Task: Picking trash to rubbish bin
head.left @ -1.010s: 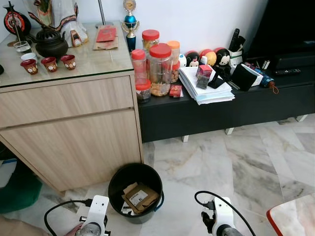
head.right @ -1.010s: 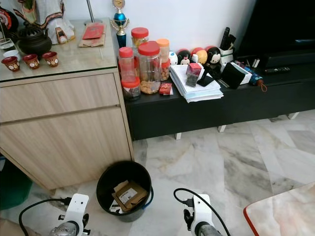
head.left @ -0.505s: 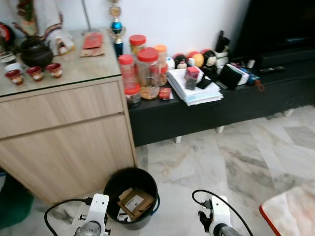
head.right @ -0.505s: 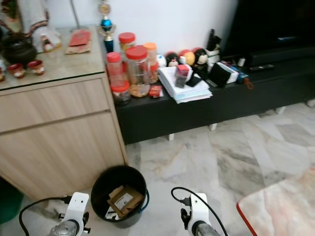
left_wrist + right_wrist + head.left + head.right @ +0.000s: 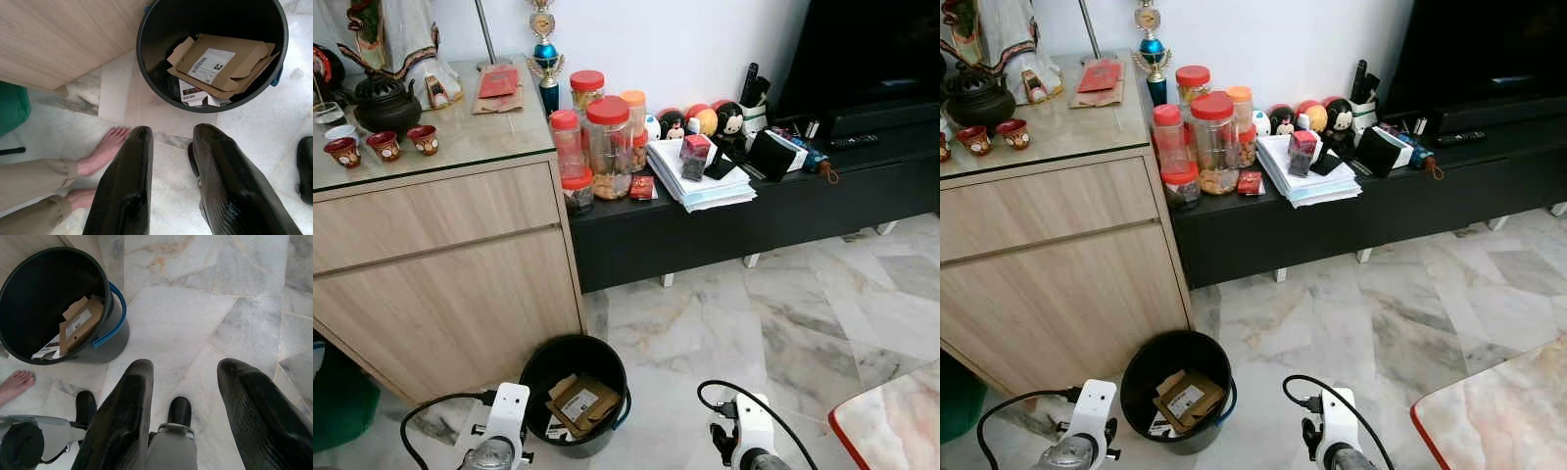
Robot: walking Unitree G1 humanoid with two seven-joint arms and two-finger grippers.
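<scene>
On the marble floor (image 5: 783,333), just beside the wooden cabinet (image 5: 440,274), the black rubbish bin (image 5: 540,364) is standing with a flattened cardboard box (image 5: 582,401) lying inside it, label up, over some white printed scraps. Both hands are hanging low on the near side of the bin, neither touching it: the left hand (image 5: 168,161) is hovering just short of the bin's rim with its fingers parted narrowly and nothing between them, while the right hand (image 5: 188,396) is hanging off to the bin's right side, its fingers spread wide and empty.

Against the picture of half a second ago, the blur is gone and the whole scene is sitting slightly differently in the frame, so the head camera is shifting; the bin and its box are lying as they were beside the cabinet.

The left wrist view is showing a person's bare feet (image 5: 105,149) and tan trouser legs near the bin. The right wrist view is showing a blue handle (image 5: 115,320) on the bin's side and what are probably the robot's own dark feet (image 5: 178,411) below. The head views are showing the red-lidded jars (image 5: 607,137) and papers on the black counter (image 5: 734,220) behind the bin.
</scene>
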